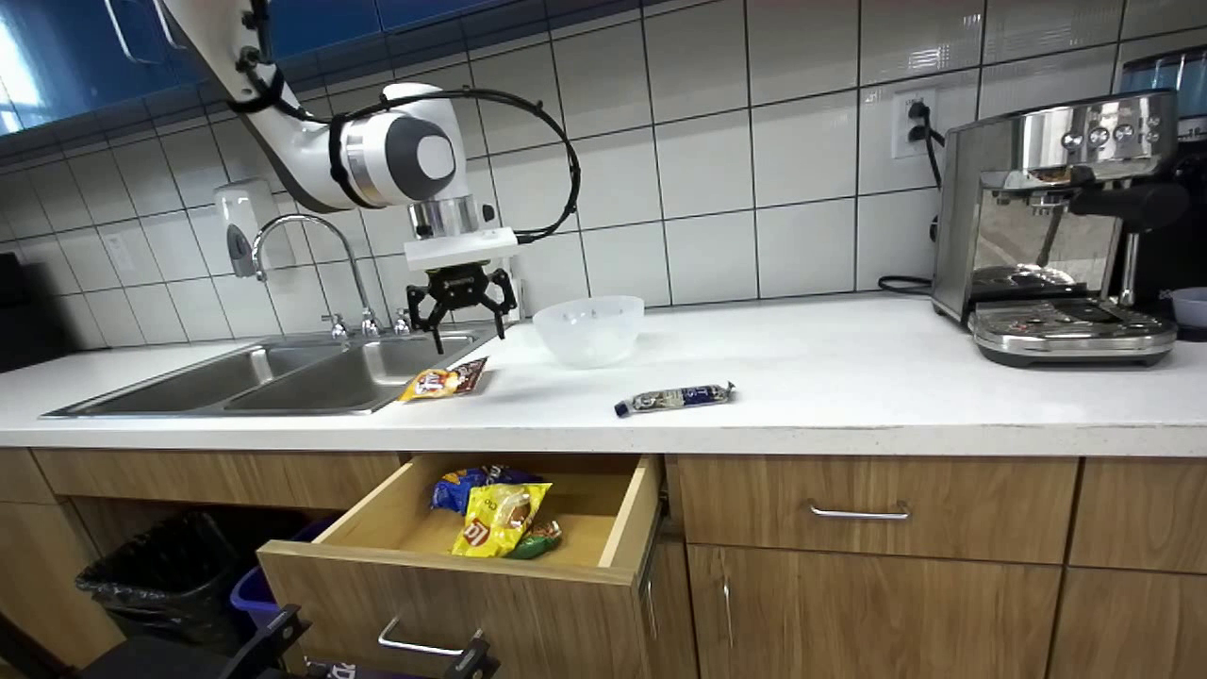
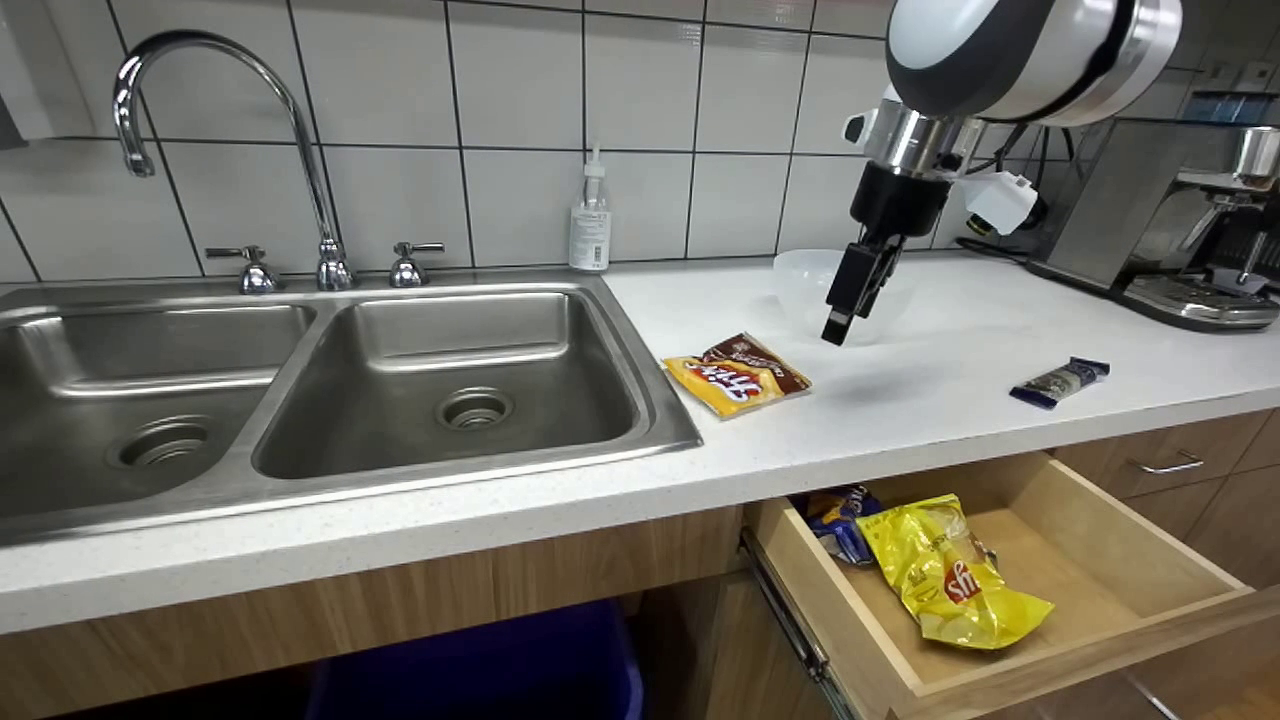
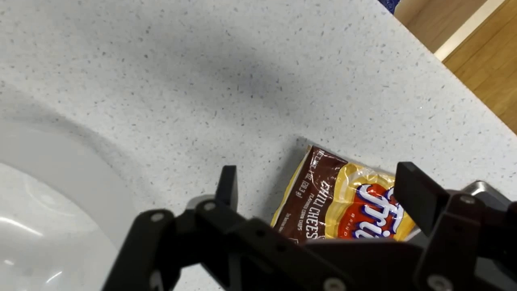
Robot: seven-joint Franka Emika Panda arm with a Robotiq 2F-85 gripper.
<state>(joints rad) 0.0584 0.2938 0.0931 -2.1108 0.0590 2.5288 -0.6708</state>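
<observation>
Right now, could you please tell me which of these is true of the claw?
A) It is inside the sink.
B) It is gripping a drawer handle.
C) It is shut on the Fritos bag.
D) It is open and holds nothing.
D: in an exterior view the claw hangs with its jaws apart and nothing between them, and the Fritos bag lies on the counter.

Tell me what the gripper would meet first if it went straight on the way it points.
Most likely the yellow-and-brown chip bag, near its brown end; depth is unclear, so the fingers might instead meet the countertop beside it.
</observation>
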